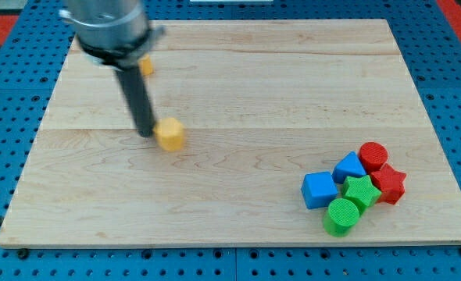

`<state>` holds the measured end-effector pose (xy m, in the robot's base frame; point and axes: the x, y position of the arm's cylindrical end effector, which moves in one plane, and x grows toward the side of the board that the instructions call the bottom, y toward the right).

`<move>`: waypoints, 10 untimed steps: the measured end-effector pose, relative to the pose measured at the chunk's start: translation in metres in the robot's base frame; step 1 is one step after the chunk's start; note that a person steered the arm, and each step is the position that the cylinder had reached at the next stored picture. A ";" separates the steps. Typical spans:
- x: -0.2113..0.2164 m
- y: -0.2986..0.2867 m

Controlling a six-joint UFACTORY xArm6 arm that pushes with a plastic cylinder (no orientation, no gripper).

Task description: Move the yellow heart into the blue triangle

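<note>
The yellow heart [170, 134] lies on the wooden board left of centre. My tip [147, 135] is at the heart's left side, touching or nearly touching it. The blue triangle [349, 167] lies far off at the view's lower right, in a cluster of blocks. A second yellow block [145, 66] sits near the view's top left, partly hidden behind my rod; its shape cannot be made out.
Around the blue triangle lie a blue cube [319, 190], a green star [361, 190], a green cylinder [341, 216], a red cylinder [373, 155] and a red star [389, 184]. The wooden board [230, 94] rests on a blue pegboard.
</note>
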<state>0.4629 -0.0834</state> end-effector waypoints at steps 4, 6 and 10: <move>-0.019 0.088; -0.180 0.008; -0.106 -0.050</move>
<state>0.3567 -0.1332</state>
